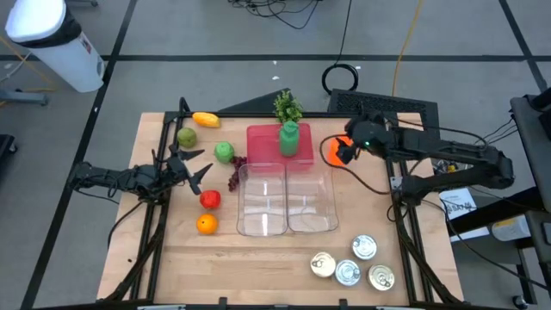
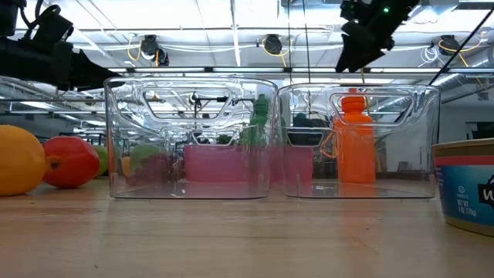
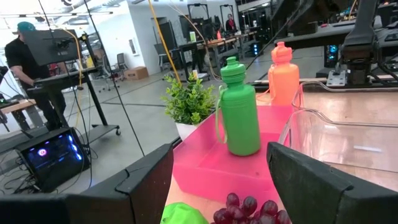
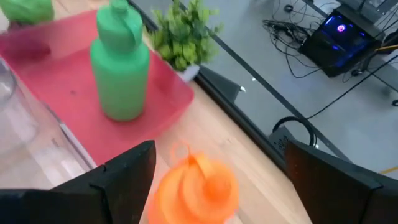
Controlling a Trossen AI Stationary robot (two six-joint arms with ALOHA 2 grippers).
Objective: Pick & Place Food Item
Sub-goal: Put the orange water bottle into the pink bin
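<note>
My right end effector point(image 4: 214, 165) hangs spread wide directly over the orange bottle point(image 4: 196, 183), a finger on either side of its cap, and holds nothing. The bottle stands upright on the worktop point(image 1: 258, 258), just beside the pink tray point(image 1: 267, 142) that carries the green bottle point(image 1: 290, 138).

My left end effector point(image 1: 196, 168) is also spread wide and empty (it hovers above the fruit side), with the green apple point(image 1: 224, 152) and the grapes point(image 1: 235, 172) just ahead of it, the red fruit point(image 1: 210, 200) and the orange point(image 1: 206, 225) near.

Two clear bins point(image 1: 284, 200) sit mid-worktop.
</note>
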